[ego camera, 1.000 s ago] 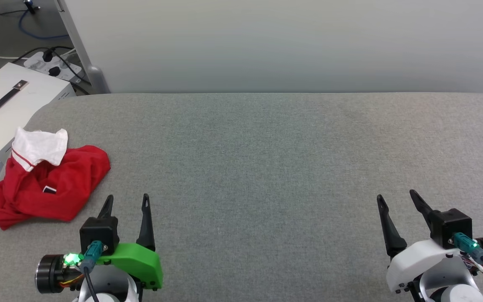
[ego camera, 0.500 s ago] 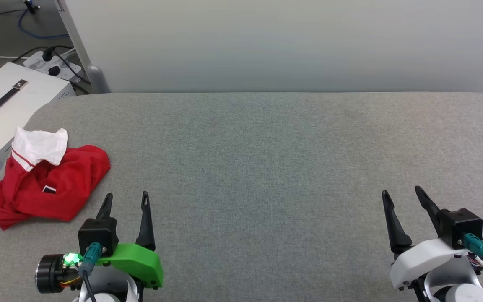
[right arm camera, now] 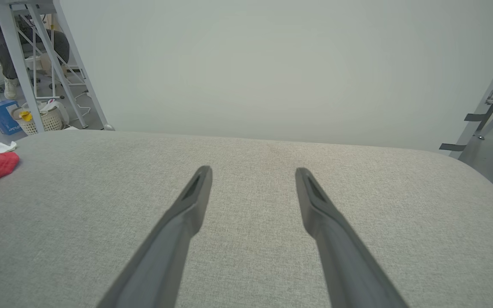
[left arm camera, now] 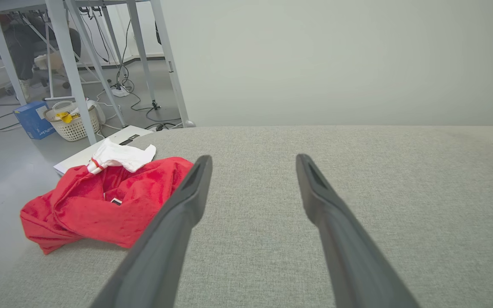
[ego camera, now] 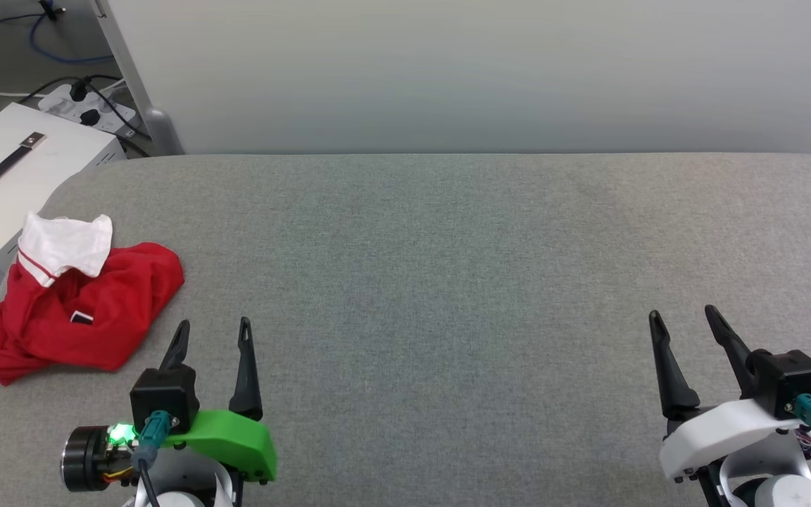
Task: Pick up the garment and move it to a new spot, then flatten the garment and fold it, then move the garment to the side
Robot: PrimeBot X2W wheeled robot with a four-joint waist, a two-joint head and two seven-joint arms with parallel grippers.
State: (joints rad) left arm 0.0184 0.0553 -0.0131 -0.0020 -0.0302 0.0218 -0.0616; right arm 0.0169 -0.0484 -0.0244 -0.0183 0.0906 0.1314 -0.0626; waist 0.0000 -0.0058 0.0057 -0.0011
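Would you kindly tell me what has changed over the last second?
The right gripper has shifted toward the robot's right and slightly forward. The left gripper has edged forward a touch. Nothing was grasped or released. Both grippers stay open, and the garment still lies crumpled at the table's left edge.

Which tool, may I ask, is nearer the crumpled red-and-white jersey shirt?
The left tool, green-mounted, beside the red-and-white jersey shirt; the white-mounted right tool sits far off.
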